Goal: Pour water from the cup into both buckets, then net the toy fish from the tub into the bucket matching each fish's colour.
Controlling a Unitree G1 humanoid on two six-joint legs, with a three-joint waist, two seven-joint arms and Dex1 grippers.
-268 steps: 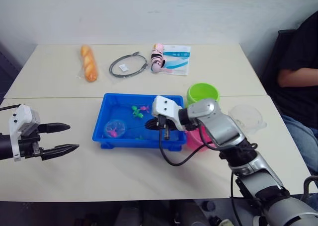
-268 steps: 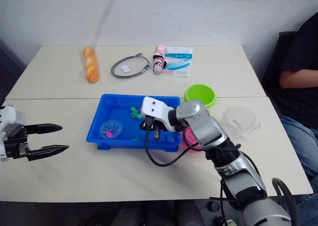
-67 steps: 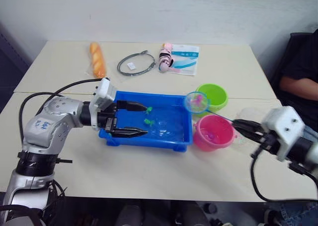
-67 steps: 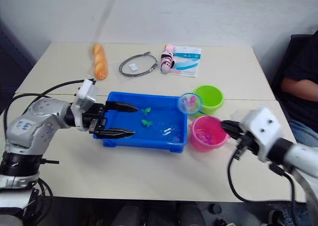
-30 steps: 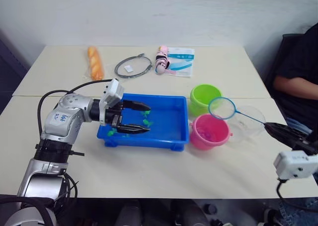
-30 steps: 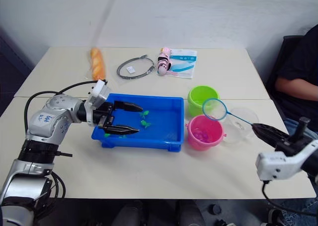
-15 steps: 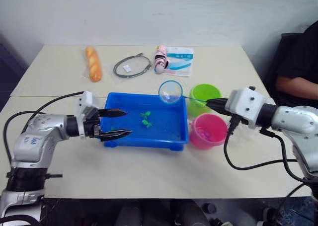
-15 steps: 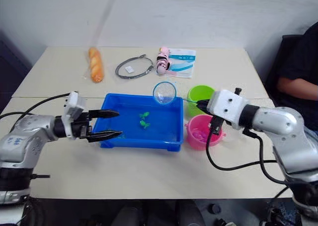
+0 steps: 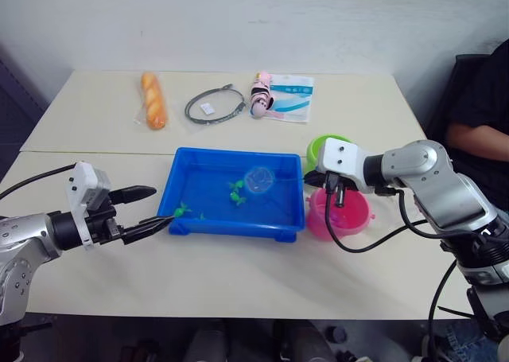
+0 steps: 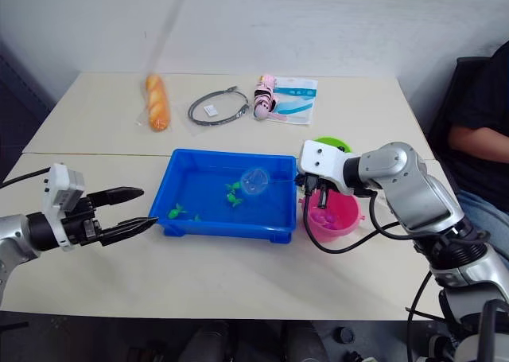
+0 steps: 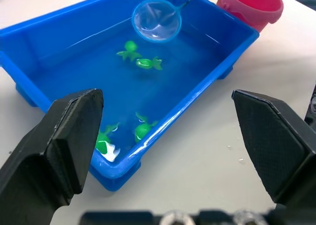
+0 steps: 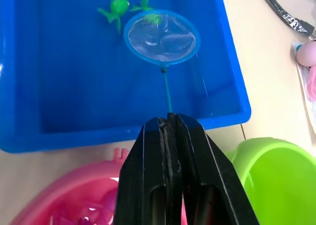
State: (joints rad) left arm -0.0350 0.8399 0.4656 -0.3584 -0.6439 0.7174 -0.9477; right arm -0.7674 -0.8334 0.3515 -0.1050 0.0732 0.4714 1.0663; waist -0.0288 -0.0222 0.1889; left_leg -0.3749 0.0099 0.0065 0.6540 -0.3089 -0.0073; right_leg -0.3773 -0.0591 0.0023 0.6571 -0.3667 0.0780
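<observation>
The blue tub holds water and several green toy fish. My right gripper is shut on the net's thin handle, over the tub's right end. The net's blue hoop sits low in the tub beside two green fish. The pink bucket stands right of the tub with pink fish inside. The green bucket peeks out behind my right wrist. My left gripper is open with nothing in it, just left of the tub's front corner. The cup is out of view.
At the table's far side lie a bread roll, a grey cable loop, a pink toy and a blue-white packet. A person sits at the right end of the table.
The right gripper has lowered the net from above the tub's far rim down into the tub. The left gripper has drawn back to the left, off the tub's edge.
</observation>
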